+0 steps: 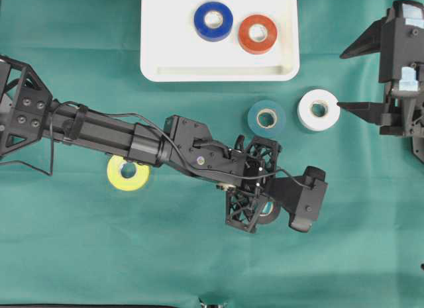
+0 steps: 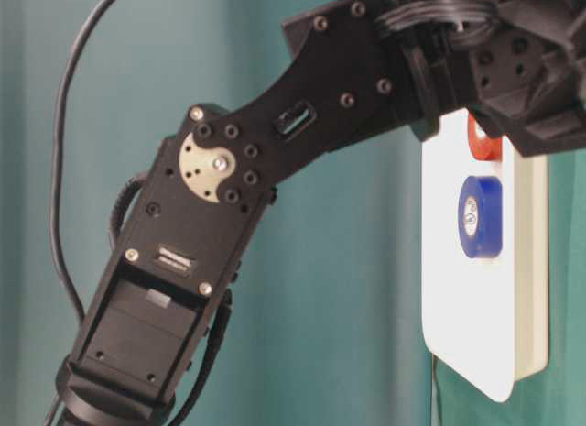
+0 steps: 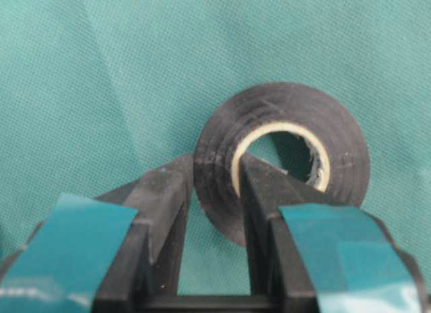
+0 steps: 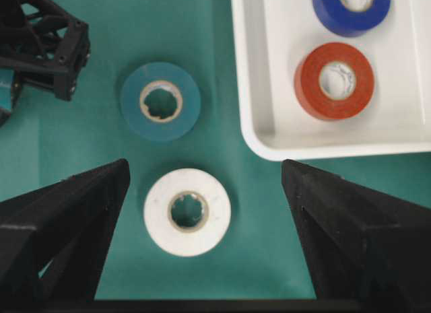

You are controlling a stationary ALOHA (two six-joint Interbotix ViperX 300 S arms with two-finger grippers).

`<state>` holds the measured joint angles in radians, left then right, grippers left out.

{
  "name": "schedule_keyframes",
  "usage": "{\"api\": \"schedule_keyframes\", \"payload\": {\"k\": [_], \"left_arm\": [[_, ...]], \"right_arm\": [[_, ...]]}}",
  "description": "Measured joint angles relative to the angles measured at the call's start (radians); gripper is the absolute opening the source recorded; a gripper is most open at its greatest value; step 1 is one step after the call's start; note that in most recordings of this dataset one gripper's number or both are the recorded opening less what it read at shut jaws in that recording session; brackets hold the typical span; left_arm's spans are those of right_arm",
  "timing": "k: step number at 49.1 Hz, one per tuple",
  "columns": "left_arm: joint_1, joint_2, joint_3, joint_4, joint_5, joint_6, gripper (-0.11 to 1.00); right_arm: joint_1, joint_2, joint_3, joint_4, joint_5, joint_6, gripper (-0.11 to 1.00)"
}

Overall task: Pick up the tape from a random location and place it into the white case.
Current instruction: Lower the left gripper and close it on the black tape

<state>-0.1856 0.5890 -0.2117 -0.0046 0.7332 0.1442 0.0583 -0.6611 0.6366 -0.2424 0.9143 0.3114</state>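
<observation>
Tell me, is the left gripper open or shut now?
Shut on the black tape: the left gripper pinches the roll's wall, one finger inside the core, the other outside.

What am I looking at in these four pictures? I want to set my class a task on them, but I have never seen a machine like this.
It is a robot with two black arms over a green cloth, each ending in two fingers that pinch things. One picture looks straight down, one looks from table level, and two come from small cameras on the arms' wrists.

From above, a white case holds a blue tape roll and a red tape roll. On the cloth lie a teal roll, a white roll and a yellow roll.

The left gripper has closed on a black roll: one finger outside its wall, the other inside its hole. The right gripper is open, with the white roll on the cloth far below its fingers, untouched.

The job is putting tape into the case.
</observation>
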Motion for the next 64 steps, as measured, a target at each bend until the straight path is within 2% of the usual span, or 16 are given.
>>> {"api": "schedule_keyframes", "payload": {"k": [22, 39, 53, 64], "left_arm": [[-0.002, -0.002, -0.002, 0.000, 0.008, -0.002, 0.18], [-0.002, -0.011, -0.028, 0.000, 0.087, 0.003, 0.18], [-0.003, -0.124, -0.051, 0.000, 0.164, 0.003, 0.18], [-0.008, -0.202, -0.115, 0.000, 0.259, 0.003, 0.18]], "right_arm": [[0.000, 0.000, 0.000, 0.000, -0.008, 0.000, 0.90], [0.000, 0.002, 0.000, 0.000, -0.009, 0.000, 0.90], [0.000, 0.000, 0.000, 0.000, -0.008, 0.000, 0.90], [0.000, 0.000, 0.000, 0.000, -0.009, 0.000, 0.90]]}}
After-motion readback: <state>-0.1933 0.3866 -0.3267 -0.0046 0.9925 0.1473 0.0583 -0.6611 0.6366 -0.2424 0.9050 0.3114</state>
